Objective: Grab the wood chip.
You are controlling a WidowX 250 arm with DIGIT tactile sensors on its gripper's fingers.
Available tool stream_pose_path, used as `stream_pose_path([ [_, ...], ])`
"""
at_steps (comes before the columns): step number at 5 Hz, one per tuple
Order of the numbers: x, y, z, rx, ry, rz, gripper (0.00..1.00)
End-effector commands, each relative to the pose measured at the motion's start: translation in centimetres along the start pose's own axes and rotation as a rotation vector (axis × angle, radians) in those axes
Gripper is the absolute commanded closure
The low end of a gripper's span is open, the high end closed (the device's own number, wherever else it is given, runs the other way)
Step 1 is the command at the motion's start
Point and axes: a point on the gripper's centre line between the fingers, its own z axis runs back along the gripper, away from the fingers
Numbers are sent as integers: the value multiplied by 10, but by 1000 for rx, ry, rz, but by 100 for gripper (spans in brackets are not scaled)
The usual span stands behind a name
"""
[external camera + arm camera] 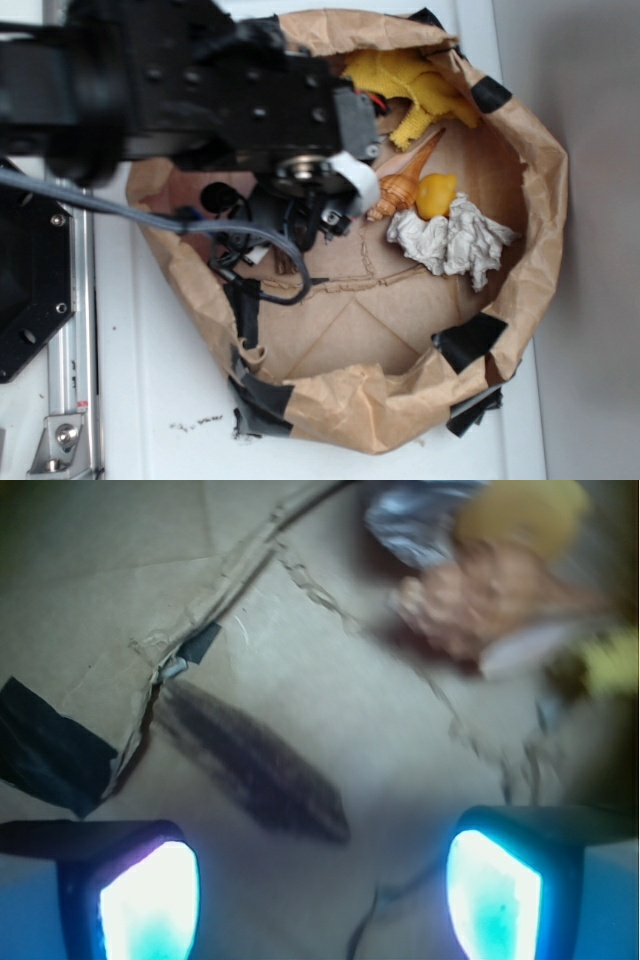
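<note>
The wood chip [255,762] is a dark brown streaked sliver lying flat on the cardboard floor. In the wrist view it runs diagonally from upper left to lower right, its lower end just ahead of the gap between my fingers. My gripper [320,890] is open and empty, with the two glowing pads wide apart at the bottom of the frame. In the exterior view the gripper [285,250] hangs low at the left inside the paper-lined box, and the arm hides the chip there.
A tan spiral seashell [405,180], a yellow ball [437,195], crumpled white paper [452,238] and a yellow cloth [420,85] lie at the back right. The brown paper wall [530,200] with black tape [470,340] rings the floor. A raised cardboard seam [215,585] runs beside the chip.
</note>
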Motion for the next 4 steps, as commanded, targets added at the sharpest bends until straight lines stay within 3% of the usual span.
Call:
stream_pose_path([
  [1, 13, -7, -15, 8, 33, -112, 0],
  [3, 13, -7, -34, -4, 53, -88, 0],
  [4, 17, -19, -53, -26, 45, -103, 0],
])
